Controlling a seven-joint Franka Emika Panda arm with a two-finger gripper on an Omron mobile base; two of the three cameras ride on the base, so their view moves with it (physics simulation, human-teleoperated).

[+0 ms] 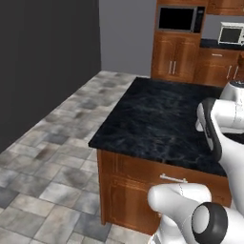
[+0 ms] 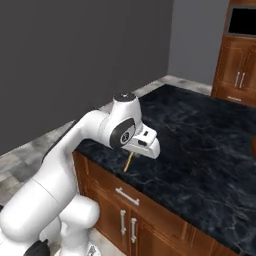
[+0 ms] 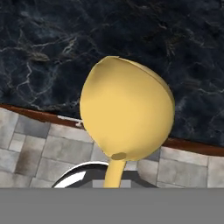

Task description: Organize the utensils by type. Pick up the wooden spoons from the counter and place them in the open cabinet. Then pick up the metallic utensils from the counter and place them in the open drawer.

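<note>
Clamped tight in the gripper (image 2: pixel 133 154): a wooden spoon (image 3: pixel 127 114), bowl out ahead of the fingertips, stem hanging below the hand. Directly beneath, the near-left edge of the black counter (image 2: pixel 200 145); leftward, open tiled floor (image 1: pixel 52 157); rightward, bare dark stone toward the wooden cabinets (image 2: pixel 240 70).

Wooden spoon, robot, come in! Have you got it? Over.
Gripper shut on wooden spoon. Spoon lifted above black counter, bowl pointing away from hand. Nothing in the way nearby.

A pale yellow wooden spoon (image 3: pixel 127 111), a black table (image 1: pixel 157 119) veined with faint grey marbling, reddish-brown wood cabinets (image 1: pixel 174 57), and a mottled grey-tiled floor (image 1: pixel 57 143).
</note>
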